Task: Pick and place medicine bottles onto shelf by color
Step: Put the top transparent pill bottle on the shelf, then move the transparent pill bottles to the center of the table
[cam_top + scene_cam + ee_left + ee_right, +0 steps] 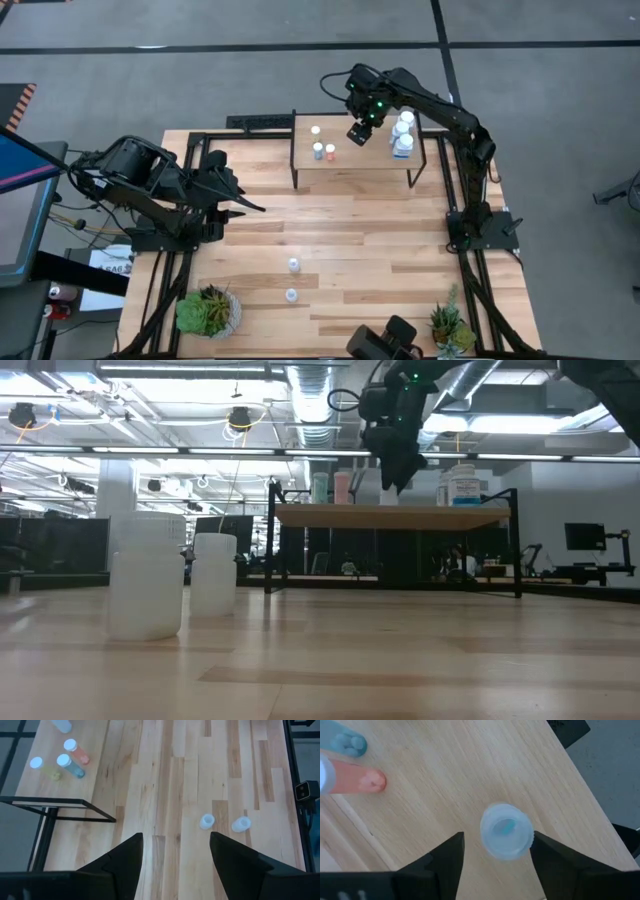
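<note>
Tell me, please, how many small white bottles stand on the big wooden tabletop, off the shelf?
2: one small white bottle midway across the wooden tabletop, a second bottle close beside it. None appears hidden.

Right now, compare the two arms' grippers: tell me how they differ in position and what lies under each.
The right gripper hangs over the shelf, directly above a small white bottle standing free between its open fingers. The left gripper hovers above the bare tabletop, with nothing between its fingers. The right arm reaches out to the shelf; the left arm sits folded at the table's left edge. Both grippers are open and hold nothing.
</note>
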{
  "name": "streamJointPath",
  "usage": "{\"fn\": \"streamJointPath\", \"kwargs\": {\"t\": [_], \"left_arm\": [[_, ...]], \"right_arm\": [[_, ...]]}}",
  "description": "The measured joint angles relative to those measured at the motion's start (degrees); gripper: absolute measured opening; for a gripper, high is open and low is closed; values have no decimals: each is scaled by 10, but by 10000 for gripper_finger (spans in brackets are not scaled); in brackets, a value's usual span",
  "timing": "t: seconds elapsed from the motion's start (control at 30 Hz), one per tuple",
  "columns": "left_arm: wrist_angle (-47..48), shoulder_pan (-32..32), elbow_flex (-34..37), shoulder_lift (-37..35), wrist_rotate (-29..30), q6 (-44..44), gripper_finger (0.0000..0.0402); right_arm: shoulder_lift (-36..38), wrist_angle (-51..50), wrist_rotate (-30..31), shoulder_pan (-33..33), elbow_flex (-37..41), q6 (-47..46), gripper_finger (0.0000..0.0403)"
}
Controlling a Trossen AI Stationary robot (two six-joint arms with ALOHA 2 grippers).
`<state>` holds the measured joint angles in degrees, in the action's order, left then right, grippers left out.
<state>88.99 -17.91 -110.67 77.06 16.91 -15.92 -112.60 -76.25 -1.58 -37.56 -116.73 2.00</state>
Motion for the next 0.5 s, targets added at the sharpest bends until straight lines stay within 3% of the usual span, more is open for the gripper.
{"fn": "streamJointPath", "kwargs": {"t": [0.2, 0.5], "left_arm": [[0, 0, 0, 0, 0, 0, 217], [0, 0, 0, 0, 0, -21, 217]], "right_arm": [[1, -3, 0, 0, -29, 0, 249], [8, -91, 2, 11, -185, -29, 249]]}}
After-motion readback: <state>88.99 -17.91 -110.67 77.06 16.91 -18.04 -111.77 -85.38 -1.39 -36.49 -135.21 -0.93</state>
